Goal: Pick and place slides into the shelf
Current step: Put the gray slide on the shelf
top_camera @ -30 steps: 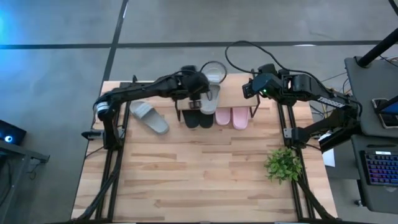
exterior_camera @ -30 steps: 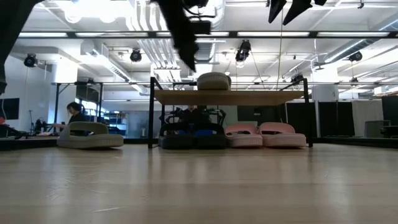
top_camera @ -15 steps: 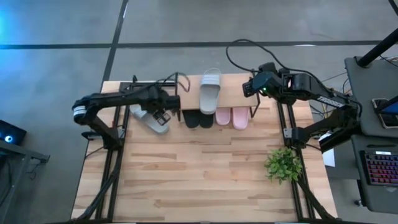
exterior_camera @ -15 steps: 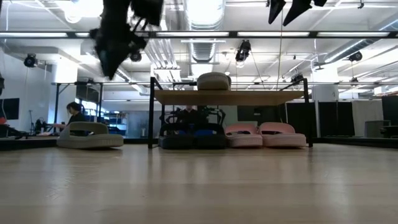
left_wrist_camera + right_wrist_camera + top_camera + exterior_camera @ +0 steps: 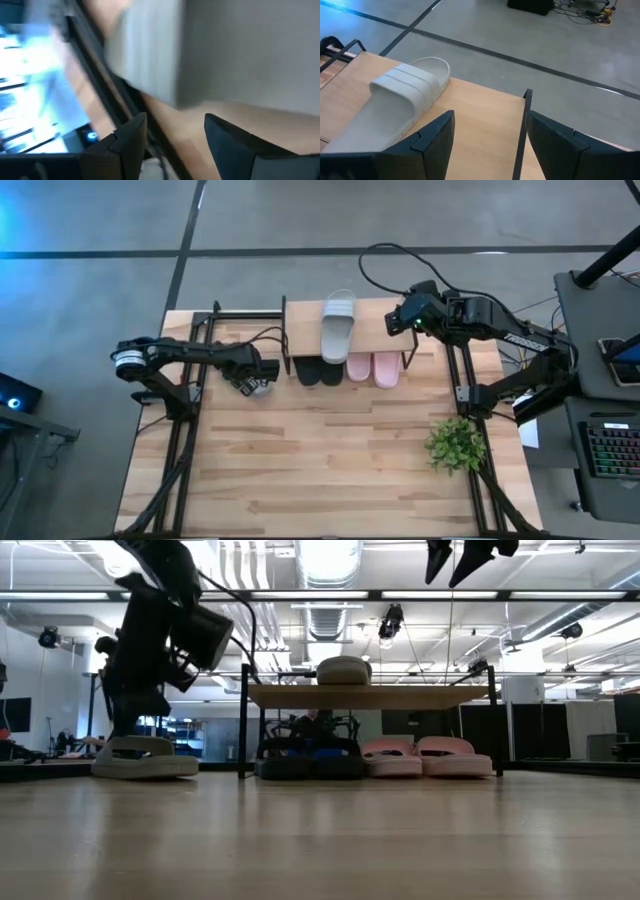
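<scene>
Wooden counter (image 5: 330,450): the high, low and left wrist views show a grey slide (image 5: 145,758) under the open left tool (image 5: 254,379), which has moved left. Right tool (image 5: 404,323) hangs open.

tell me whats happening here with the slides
Two robot arms are putting slides on a small shelf. One grey slide lies on its top plank, with the black pair and pink pair underneath. The left gripper, fingers open, is down over the last grey slide on the table left of the shelf. The right gripper hovers open above the plank.
</scene>
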### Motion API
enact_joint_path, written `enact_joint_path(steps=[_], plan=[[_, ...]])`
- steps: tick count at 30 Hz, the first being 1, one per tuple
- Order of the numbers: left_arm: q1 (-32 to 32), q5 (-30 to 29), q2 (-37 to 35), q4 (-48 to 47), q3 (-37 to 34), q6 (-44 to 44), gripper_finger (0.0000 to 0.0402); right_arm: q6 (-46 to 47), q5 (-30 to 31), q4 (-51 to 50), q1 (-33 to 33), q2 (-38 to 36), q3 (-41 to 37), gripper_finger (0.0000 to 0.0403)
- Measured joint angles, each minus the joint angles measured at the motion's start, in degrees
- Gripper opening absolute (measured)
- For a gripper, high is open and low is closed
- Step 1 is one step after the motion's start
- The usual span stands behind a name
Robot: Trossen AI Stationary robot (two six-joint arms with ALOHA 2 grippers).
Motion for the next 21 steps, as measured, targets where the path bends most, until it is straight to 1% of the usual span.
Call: enact_joint_path(steps=[1, 4, 9, 12, 15, 17, 21], plan=[[0.18, -1.73, 0.26, 0.04, -0.52, -0.88, 0.0185, 0.0, -0.39, 0.49, -0.1, 0.12, 0.0, 0.0238], [0.68, -4.46, 0.97, 0.78, -1.27, -1.6, 0.0185, -0.02, -2.27, 1.53, -0.36, 0.66, 0.0, 0.0238], [2.06, -5.05, 1.03, 9.55, -3.41, 0.58, 0.0185, -0.04, -3.91, 2.17, -0.44, 1.29, 0.0, 0.0237], [3.11, -6.32, 1.05, 11.46, -5.11, 0.72, 0.0179, -0.03, -4.23, 2.15, -0.44, 1.44, 0.0, 0.0237], [3.96, -8.64, 1.05, 11.86, -6.45, 0.46, 0.0159, -0.02, -4.22, 2.12, -0.44, 1.44, 0.0, 0.0237], [4.44, -10.59, 1.01, 11.99, -7.33, 0.48, 0.0139, -0.02, -4.22, 2.12, -0.44, 1.44, 0.0, 0.0237], [5.47, -12.34, 0.98, 14.27, -9.01, 0.71, 0.0097, -0.02, -4.21, 2.08, -0.44, 1.54, 0.0, 0.0237]])
